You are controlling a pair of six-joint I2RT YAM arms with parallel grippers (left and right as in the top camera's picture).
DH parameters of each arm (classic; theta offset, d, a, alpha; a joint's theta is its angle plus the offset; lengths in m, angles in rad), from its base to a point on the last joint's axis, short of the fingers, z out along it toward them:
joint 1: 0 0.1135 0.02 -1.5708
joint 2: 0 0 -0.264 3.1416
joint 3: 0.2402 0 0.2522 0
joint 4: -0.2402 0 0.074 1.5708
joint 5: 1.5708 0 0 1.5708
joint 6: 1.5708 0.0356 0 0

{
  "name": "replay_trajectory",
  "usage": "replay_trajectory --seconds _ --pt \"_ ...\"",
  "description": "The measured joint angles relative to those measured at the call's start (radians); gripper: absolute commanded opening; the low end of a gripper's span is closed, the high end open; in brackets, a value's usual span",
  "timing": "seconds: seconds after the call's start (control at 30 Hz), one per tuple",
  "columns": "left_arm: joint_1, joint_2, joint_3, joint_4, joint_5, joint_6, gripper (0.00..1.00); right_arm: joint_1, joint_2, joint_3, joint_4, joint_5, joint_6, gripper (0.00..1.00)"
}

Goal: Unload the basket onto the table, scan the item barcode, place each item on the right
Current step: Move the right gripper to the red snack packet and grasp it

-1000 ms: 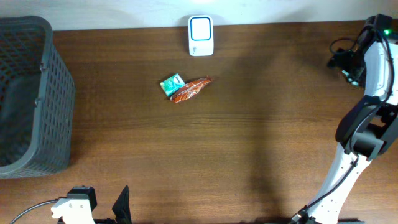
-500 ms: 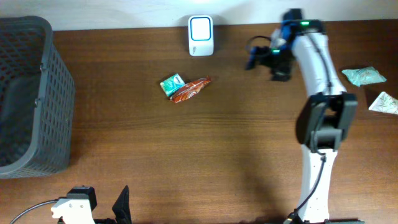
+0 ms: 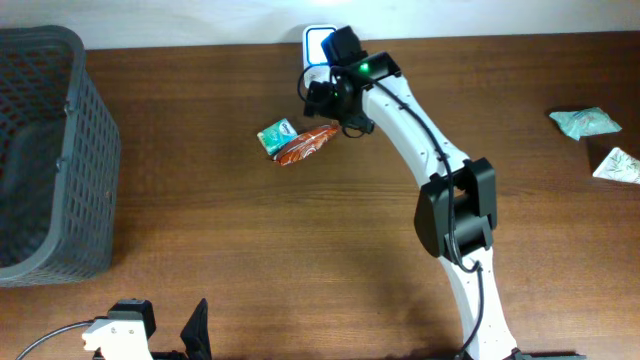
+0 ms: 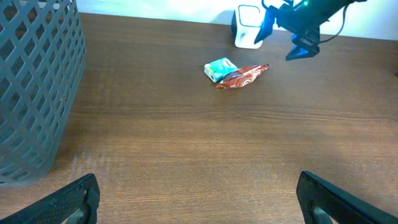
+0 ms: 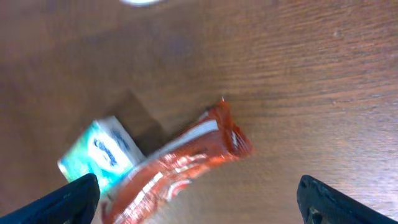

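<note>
Red snack wrapper [image 3: 307,144] lay just beneath the right gripper [image 3: 322,97], whose fingers stood wide apart and empty. The arm had swung in from the far side, so a pickup looked imminent, with the scanner [image 3: 314,47] close behind the gripper.

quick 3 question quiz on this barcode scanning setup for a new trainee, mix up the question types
1. Short answer: at which side of the brown wooden table does the dark grey plastic mesh basket stand?
2. True or false: the right gripper is shut on the red-orange foil snack wrapper.
3. Multiple choice: what touches the wrapper's left end?
A. small green packet
B. the basket
C. white rectangular scanner

Key:
1. The left side.
2. False. It hovers open over the wrapper and holds nothing.
3. A.
</note>
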Motion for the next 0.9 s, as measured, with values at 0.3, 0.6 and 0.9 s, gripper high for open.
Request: replay_trajectory --seconds 0.3,0.6,0.9 --pt "0.0 0.0 0.0 0.0 0.0 0.0 0.99 0.006 0.001 -0.158 0.102 0.017 0.268 0.99" --pt "0.0 0.0 0.0 0.0 0.0 0.0 0.99 0.013 0.005 -0.243 0.241 -0.094 0.306 0.95" --pt "0.0 0.0 0.0 0.0 0.0 0.0 0.99 0.057 0.007 -0.267 0.338 -0.109 0.325 0.82"
